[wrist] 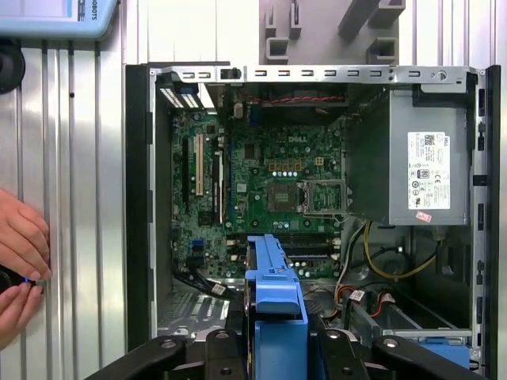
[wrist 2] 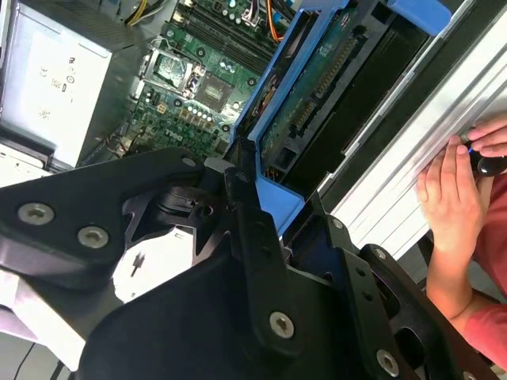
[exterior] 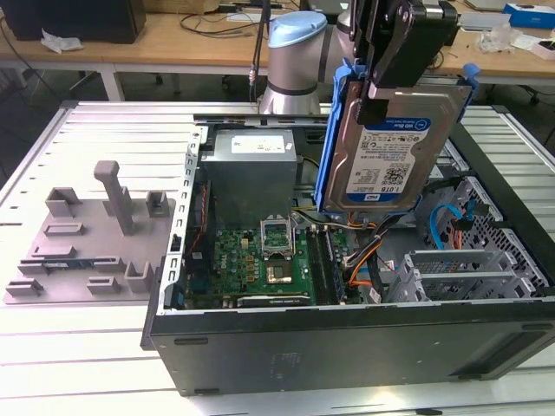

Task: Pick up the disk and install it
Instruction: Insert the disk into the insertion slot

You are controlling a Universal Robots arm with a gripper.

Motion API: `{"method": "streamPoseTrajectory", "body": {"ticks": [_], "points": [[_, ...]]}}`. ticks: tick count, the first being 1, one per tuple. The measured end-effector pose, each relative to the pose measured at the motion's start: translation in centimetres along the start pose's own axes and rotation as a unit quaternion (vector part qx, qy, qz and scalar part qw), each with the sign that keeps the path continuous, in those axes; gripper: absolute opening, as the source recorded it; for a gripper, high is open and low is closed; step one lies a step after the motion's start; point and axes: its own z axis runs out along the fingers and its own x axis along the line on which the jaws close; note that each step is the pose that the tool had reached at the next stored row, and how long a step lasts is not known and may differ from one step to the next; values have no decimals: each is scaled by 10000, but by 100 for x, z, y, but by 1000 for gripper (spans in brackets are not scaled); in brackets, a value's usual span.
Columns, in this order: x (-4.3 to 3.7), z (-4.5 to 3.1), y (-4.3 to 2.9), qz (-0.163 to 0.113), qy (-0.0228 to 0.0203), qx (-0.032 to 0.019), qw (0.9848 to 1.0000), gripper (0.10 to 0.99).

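Note:
The disk, a silver hard drive with a white-and-blue label in a bright blue carrier, hangs on edge above the open computer case. My gripper is shut on its upper end, black fingers clamping the blue carrier. In the second wrist view the disk shows its green circuit-board side, running away from the black fingers over the motherboard. In the first wrist view the blue carrier edge of the disk sticks out between the fingers above the case interior.
Inside the case are a motherboard, a grey power supply and a metal drive cage with cables. A grey fixture tray with posts lies on the exterior view's left. A person's hand rests on the ribbed table beside the case.

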Motion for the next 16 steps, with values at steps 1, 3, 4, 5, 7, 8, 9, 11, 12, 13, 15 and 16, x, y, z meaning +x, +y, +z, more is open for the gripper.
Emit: {"method": "streamPoseTrajectory", "body": {"ticks": [1,3,4,5,7,8,9,11,12,13,15,16], "points": [[2,0,0,0,0,0,10000,369],[53,1,-1,0,-12,4,10000,369],[77,1,-1,0,-24,6,10000,369],[117,2,-1,0,-40,6,10000,369],[214,4,-12,2,-53,6,10000,369],[244,4,-31,2,-53,6,10000,369],[270,5,-59,2,-53,6,10000,369],[323,5,-127,2,-53,6,10000,369],[346,5,-156,2,-53,6,10000,369],[358,5,-176,3,-53,6,10000,369],[384,5,-232,2,-53,6,10000,369],[399,5,-288,1,-53,6,10000,369]]}}
